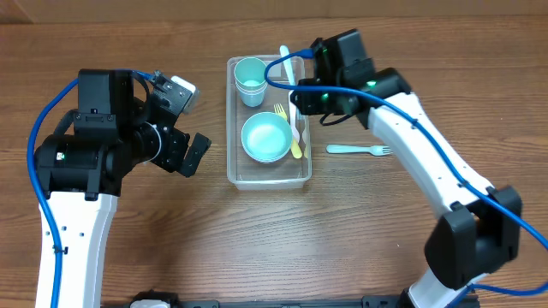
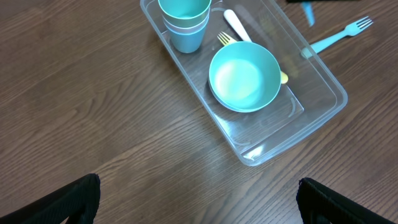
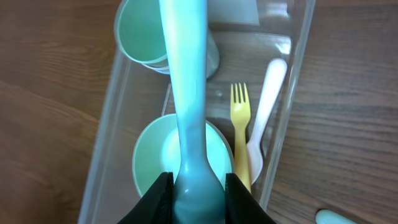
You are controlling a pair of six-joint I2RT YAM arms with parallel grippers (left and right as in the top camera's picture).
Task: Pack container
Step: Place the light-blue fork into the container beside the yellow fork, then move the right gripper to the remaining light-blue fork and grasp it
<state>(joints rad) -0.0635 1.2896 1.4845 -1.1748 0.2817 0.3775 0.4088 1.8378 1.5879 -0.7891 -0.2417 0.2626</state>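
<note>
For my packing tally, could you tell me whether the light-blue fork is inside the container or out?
Out: the light-blue fork lies flat on the table beside the container, outside its wall and not touching it.

We found the overhead view bright and evenly lit from above, with soft, short shadows under both arms on the table (image 1: 214, 248). We noted white glare along the clear walls of the container (image 1: 270, 175), strongest in the left wrist view. In that view the dark fingers (image 2: 62, 202) at the lower corners were blurred. In the right wrist view the teal utensil (image 3: 186, 93) nearest the lens was out of focus.
</note>
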